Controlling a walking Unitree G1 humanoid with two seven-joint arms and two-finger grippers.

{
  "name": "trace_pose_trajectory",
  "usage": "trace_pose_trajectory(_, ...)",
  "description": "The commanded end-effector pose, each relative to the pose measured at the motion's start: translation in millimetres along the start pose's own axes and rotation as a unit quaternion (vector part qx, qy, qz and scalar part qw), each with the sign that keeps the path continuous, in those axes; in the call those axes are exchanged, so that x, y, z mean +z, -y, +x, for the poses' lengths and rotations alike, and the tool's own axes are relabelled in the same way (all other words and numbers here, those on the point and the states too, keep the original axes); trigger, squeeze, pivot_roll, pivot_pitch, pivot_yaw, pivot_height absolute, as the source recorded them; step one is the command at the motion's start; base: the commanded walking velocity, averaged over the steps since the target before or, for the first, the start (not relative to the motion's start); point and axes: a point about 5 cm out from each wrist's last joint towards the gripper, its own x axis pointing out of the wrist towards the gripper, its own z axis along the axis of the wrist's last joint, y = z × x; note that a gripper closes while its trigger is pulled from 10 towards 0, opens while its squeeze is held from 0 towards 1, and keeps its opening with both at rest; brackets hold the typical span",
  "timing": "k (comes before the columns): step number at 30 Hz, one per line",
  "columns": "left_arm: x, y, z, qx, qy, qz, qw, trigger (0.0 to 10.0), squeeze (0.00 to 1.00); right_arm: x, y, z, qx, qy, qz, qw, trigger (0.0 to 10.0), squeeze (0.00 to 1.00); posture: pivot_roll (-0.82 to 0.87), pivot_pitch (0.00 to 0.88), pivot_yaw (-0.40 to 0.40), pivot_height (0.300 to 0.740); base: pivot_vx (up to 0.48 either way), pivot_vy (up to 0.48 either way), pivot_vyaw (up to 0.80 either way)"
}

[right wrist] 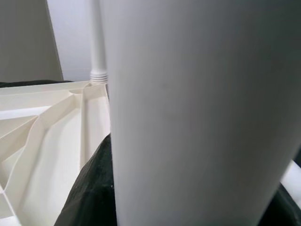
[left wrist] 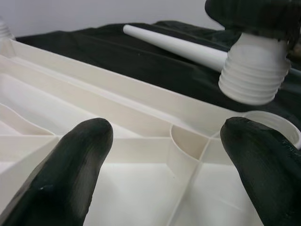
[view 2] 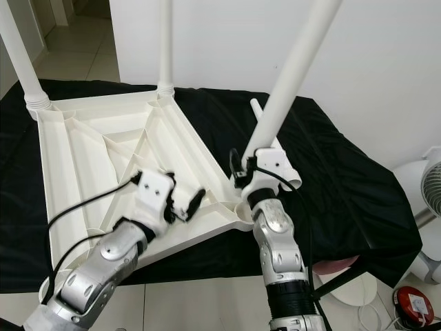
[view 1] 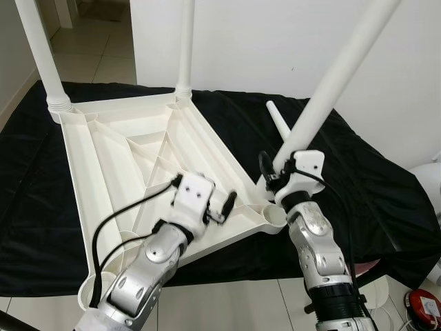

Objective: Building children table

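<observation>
Left eye view: right tool [view 1: 275,169] clamped on tilted table leg [view 1: 331,89]; left tool [view 1: 219,205], fingers apart, over upturned tabletop [view 1: 103,158].

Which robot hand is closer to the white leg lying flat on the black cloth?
The right hand. It holds another leg right beside the lying leg. The left hand is over the upside-down tabletop, farther away.

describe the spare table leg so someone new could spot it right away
Start at the black cloth with the upturned white tabletop on it. Just past the tabletop's right edge, behind the right tool, a white leg lies flat on the cloth. Two other legs stand screwed into the far corners and a third is held tilted; this one alone is lying loose.
</observation>
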Motion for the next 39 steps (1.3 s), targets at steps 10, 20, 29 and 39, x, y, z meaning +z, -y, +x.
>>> trace_pose_trajectory(10,4,24.3,-4.1,-0.206,0.016,0.024,0.978,10.0,0.00,-1,-1.3,-0.5,0.007,0.002,-0.003,1.000,10.0,0.00,0.02,0.000,-0.091,0.740,0.000,0.000,0.00)
trace_pose_trajectory(20,12,26.9,5.7,-0.268,0.016,-0.005,0.963,10.0,0.00,-6,0.2,-3.1,0.041,-0.006,-0.029,0.999,10.0,0.00,-0.02,0.000,-0.093,0.740,0.000,0.000,0.00)
trace_pose_trajectory(29,15,34.7,0.7,-0.340,0.017,-0.007,0.940,10.0,0.00,-8,2.1,-2.3,0.054,-0.011,-0.040,0.998,10.0,0.00,-0.01,0.000,-0.098,0.740,0.000,0.000,0.00)
trace_pose_trajectory(39,18,30.5,-5.1,-0.379,0.018,-0.029,0.925,10.0,0.00,-7,2.1,0.8,0.061,-0.006,-0.040,0.997,10.0,0.00,-0.01,0.000,-0.104,0.740,0.000,0.000,0.00)
